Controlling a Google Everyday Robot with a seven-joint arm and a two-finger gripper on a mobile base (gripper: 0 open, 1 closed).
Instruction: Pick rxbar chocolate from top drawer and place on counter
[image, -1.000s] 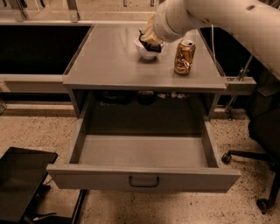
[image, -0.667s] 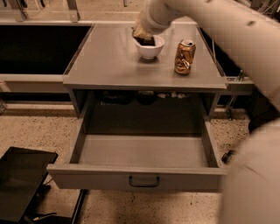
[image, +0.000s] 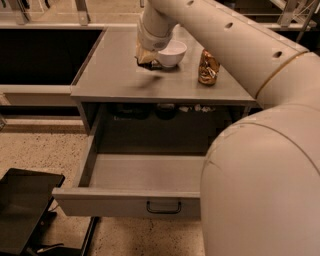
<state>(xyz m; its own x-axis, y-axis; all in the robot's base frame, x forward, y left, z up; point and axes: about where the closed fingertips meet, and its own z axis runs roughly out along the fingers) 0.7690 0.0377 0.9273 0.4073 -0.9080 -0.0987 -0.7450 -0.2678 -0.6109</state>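
My gripper (image: 149, 59) hangs low over the counter (image: 112, 75), just left of a white bowl (image: 171, 52). It is shut on a small dark flat thing, the rxbar chocolate (image: 155, 65), held just above the counter's surface. The top drawer (image: 125, 202) is pulled wide open below, with its dark handle (image: 163, 207) at the front. The part of its floor that shows is bare. My arm hides its right part.
A copper-gold can (image: 208, 67) stands on the counter right of the bowl. A black flat panel (image: 22, 210) lies on the floor at the lower left. My thick white arm (image: 260, 150) fills the right side. Dark items sit in the shelf gap under the counter (image: 150, 111).
My gripper has moved left from above the bowl, and lower, to the counter beside it, carrying the dark bar. The arm has also swung further into the view.
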